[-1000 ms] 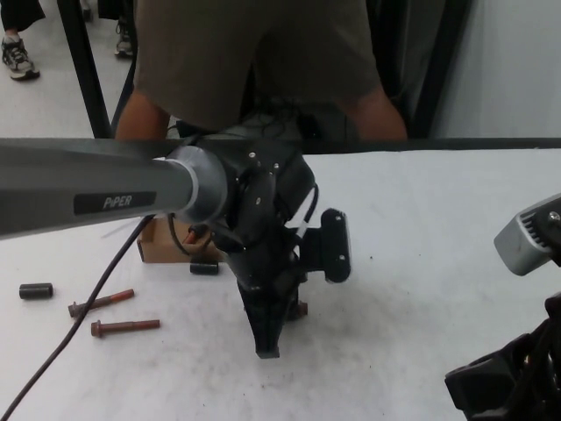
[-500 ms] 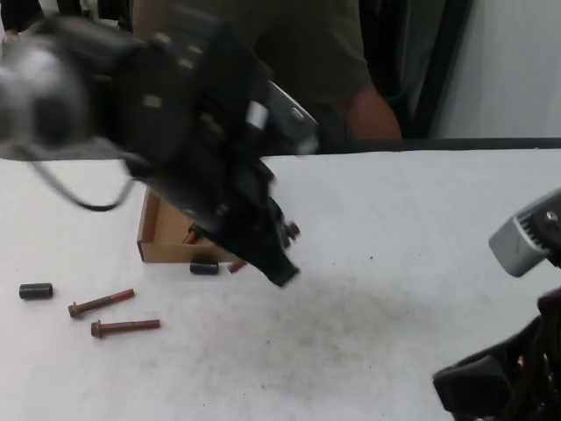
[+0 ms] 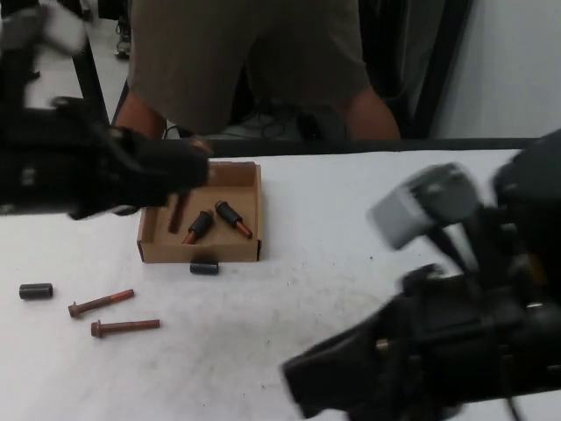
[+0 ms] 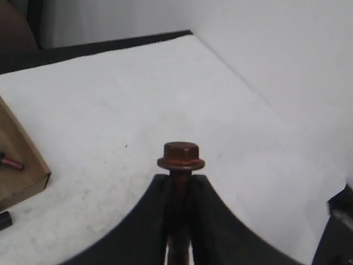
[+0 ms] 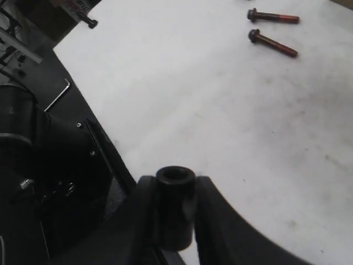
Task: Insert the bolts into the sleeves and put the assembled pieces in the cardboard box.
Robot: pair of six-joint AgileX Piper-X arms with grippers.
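A bolt (image 4: 181,157) is held in the left claw (image 4: 179,185). Its shank is pinched between the narrowed fingers, and its hexagonal head stands clear above the fingertips. The claw is held above the white bench (image 4: 165,94), with a corner of the box (image 4: 19,165) off to one side. A sleeve (image 5: 175,212) is clamped upright in the right claw (image 5: 175,186), bore upward, with the fingers pressed against its sides.

In the high view the box is seen on the left half of the bench, toward the far edge. Inside it a left piece (image 3: 200,225) and a right piece (image 3: 233,219) lie side by side. The bolt (image 3: 178,213) seen beside them is the one held in the left claw. A second sleeve (image 3: 204,267) lies just in front of the box's near wall. A third sleeve (image 3: 36,290) lies well apart, near the left edge. Near it a rear bolt (image 3: 101,303) and a front bolt (image 3: 125,326) lie apart from each other on the bench.
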